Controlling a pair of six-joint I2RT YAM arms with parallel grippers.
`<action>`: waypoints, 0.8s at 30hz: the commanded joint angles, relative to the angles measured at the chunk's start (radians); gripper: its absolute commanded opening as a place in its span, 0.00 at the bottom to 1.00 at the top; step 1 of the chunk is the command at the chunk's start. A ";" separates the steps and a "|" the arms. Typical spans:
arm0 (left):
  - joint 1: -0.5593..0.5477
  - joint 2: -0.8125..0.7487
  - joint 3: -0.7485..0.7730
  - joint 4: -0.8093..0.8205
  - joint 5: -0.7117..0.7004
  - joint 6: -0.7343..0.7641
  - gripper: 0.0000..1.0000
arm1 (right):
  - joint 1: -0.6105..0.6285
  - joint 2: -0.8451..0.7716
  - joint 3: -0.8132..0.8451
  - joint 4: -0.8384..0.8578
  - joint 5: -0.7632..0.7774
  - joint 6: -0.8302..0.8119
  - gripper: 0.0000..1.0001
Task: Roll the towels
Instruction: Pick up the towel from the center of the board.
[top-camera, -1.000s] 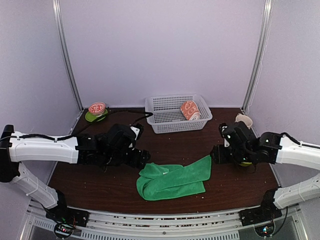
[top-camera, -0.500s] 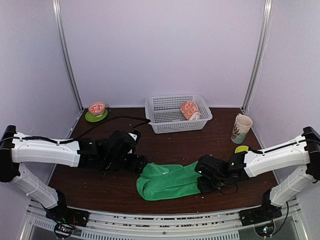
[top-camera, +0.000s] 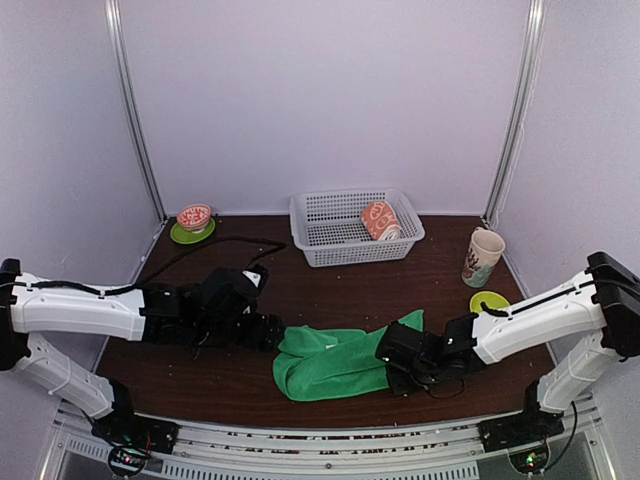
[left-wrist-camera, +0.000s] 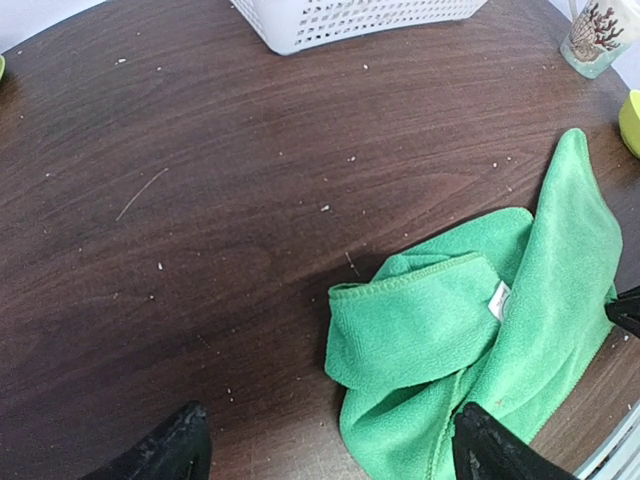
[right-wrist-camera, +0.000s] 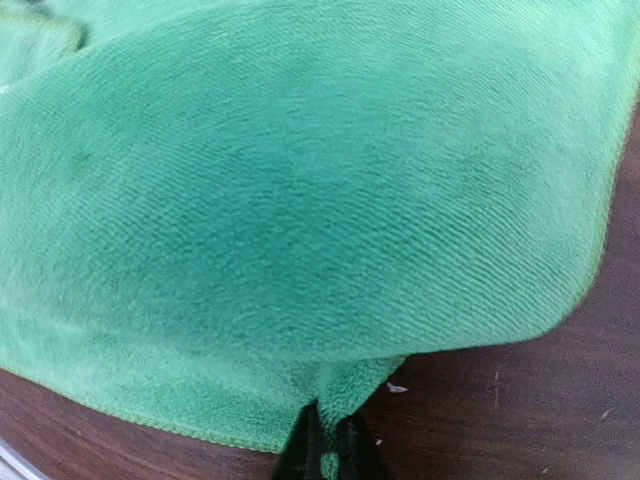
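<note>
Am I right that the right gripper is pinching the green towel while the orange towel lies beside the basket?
Not quite: the orange towel lies inside the basket, as the top view shows. The right gripper does pinch the green towel.

No legible text; white tag (left-wrist-camera: 499, 300) on green towel (left-wrist-camera: 420, 330) too small

In your right wrist view the green towel (right-wrist-camera: 300, 200) runs off the top and left edges; of the right gripper (right-wrist-camera: 326, 452) you see only two dark fingertips at the towel's near hem. From above, that gripper covers part of the towel's right end. Your left wrist view crops the towel's near end, plus the basket (left-wrist-camera: 340, 20) and cup (left-wrist-camera: 597, 35) beyond it. The orange towel (top-camera: 380, 220), beyond the green one, has a print too small to read.
</note>
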 joint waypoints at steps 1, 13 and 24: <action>0.000 -0.048 -0.028 -0.001 -0.021 -0.021 0.86 | 0.008 -0.021 -0.049 -0.077 -0.023 0.039 0.00; 0.001 -0.101 0.051 0.016 -0.109 0.020 0.91 | 0.007 -0.551 0.355 -0.520 0.244 -0.158 0.00; 0.057 -0.381 -0.097 0.434 -0.098 0.136 0.98 | -0.025 -0.256 1.176 -0.678 0.243 -0.486 0.00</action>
